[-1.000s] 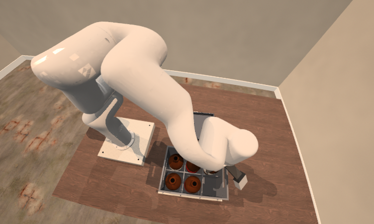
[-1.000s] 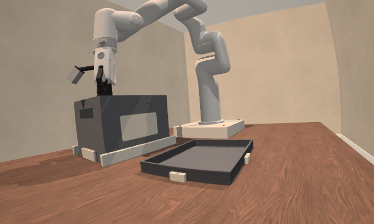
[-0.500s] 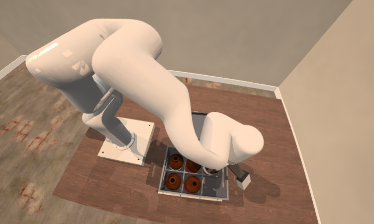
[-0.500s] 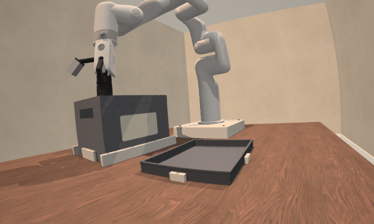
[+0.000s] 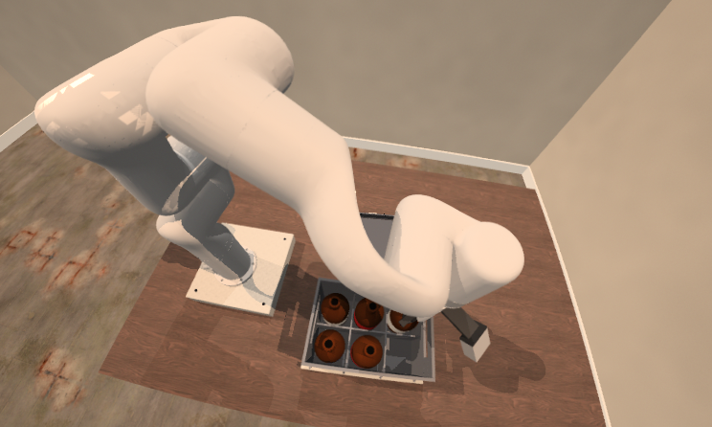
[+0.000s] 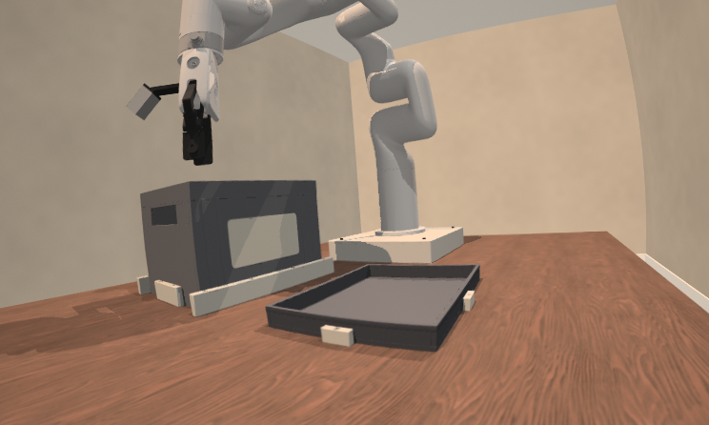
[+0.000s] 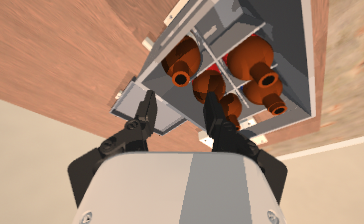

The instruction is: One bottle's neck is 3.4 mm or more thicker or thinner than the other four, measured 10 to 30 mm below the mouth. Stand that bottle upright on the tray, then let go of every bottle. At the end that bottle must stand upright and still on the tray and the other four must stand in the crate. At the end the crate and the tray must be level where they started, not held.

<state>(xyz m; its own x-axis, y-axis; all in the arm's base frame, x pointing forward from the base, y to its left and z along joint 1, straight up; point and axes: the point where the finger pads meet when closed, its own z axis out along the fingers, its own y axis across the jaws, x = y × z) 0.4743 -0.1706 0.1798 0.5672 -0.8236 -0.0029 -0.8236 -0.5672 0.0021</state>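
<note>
The dark grey crate (image 5: 369, 331) holds five brown bottles upright in its cells, seen from above; one corner cell (image 5: 405, 354) is empty. In the wrist view the bottles (image 7: 181, 60) (image 7: 255, 62) (image 7: 271, 96) show their open mouths below me. My gripper (image 6: 197, 155) hangs above the crate's top, clear of it. In the wrist view my gripper (image 7: 180, 100) is open, with nothing between the fingers. The bottle in the back right cell lies partly under my wrist. The shallow dark tray (image 6: 378, 303) lies on the table beside the crate and holds nothing.
The arm's white base plate (image 6: 396, 243) stands behind the tray. Pale stop blocks (image 6: 168, 292) (image 6: 336, 334) sit against the crate and the tray. A small camera block (image 6: 143, 103) sticks out beside my wrist. Walls close off the table on two sides.
</note>
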